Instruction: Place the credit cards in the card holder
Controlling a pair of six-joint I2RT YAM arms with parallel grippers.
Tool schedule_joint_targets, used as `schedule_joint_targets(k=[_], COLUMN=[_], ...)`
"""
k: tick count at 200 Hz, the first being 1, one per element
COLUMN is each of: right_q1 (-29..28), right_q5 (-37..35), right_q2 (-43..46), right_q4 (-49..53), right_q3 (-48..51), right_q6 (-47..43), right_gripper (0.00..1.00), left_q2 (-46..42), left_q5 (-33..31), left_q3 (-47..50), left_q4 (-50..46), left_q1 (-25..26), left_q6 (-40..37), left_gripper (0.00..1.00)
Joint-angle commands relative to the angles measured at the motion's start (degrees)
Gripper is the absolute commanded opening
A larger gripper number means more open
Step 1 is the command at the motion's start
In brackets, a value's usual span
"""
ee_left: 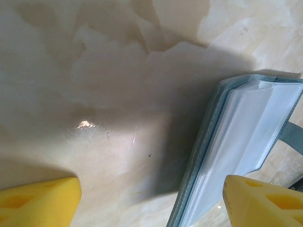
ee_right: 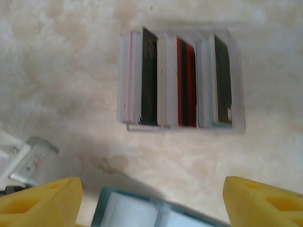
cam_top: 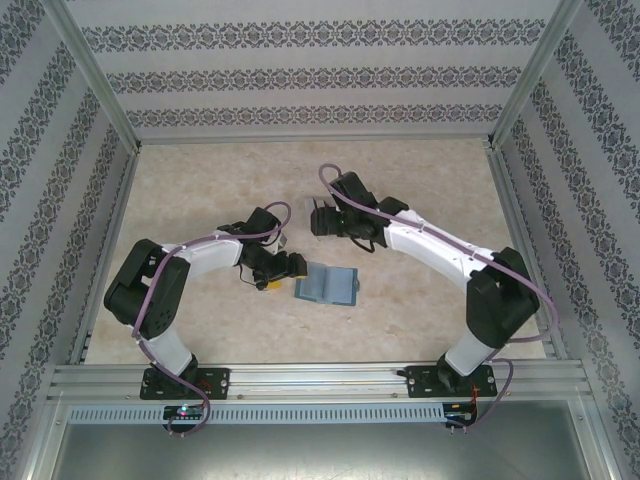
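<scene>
The teal card holder (cam_top: pixel 328 285) lies open on the table, its clear sleeves (ee_left: pixel 246 137) facing up. My left gripper (cam_top: pixel 283 277) hovers at its left edge; in the left wrist view this gripper (ee_left: pixel 151 198) stands open, the holder's edge lying between the yellow fingers (ee_left: pixel 40 201) close to the right one. The credit cards (ee_right: pixel 180 82) stand side by side in a clear plastic case, grey, black and red, a little beyond the holder (ee_right: pixel 142 213). My right gripper (cam_top: pixel 325 222) hangs over them, open (ee_right: pixel 151 194), with nothing between its fingers.
The table is beige marble (cam_top: pixel 200 190) inside a metal frame with patterned walls (cam_top: pixel 300 80). A grey metallic object (ee_right: pixel 31 158) lies at the left in the right wrist view. A metal rail (cam_top: pixel 320 378) runs along the near edge.
</scene>
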State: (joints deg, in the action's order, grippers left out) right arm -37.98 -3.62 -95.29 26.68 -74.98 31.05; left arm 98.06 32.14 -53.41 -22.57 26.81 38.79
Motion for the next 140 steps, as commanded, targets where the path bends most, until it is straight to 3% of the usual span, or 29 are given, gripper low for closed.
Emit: schedule_joint_targets(k=[1,27,55,105,140], right_q1=[0.31,0.33,0.12,-0.12,-0.1], right_q5=[-5.0,-7.18,-5.93,-14.17,-19.3], right_q2=[-4.61,-10.79,-17.3,-24.07,-24.22], right_q4=[0.95,1.37,2.25,5.93,7.29], right_q3=[-5.12,-10.69,-16.63,-22.5,-22.59], right_q6=[-3.94,-5.77,-8.47,-10.86,-12.33], right_gripper=[0.83,0.91,0.91,0.87,0.8], left_q2=[4.85,6.26,6.29,5.39,5.43], left_q5=[-1.21,0.11,-0.02,-1.2,-0.57], left_q3=[0.64,0.92,2.35,3.39,4.15], left_q4=[6.42,7.74,10.04,10.99,12.89], left_q1=[3.07,3.23,3.22,3.25,3.21], left_q6=[-2.41,-1.48,-0.3,0.72,1.94], left_gripper=[0.82,0.82,0.82,0.83,0.83])
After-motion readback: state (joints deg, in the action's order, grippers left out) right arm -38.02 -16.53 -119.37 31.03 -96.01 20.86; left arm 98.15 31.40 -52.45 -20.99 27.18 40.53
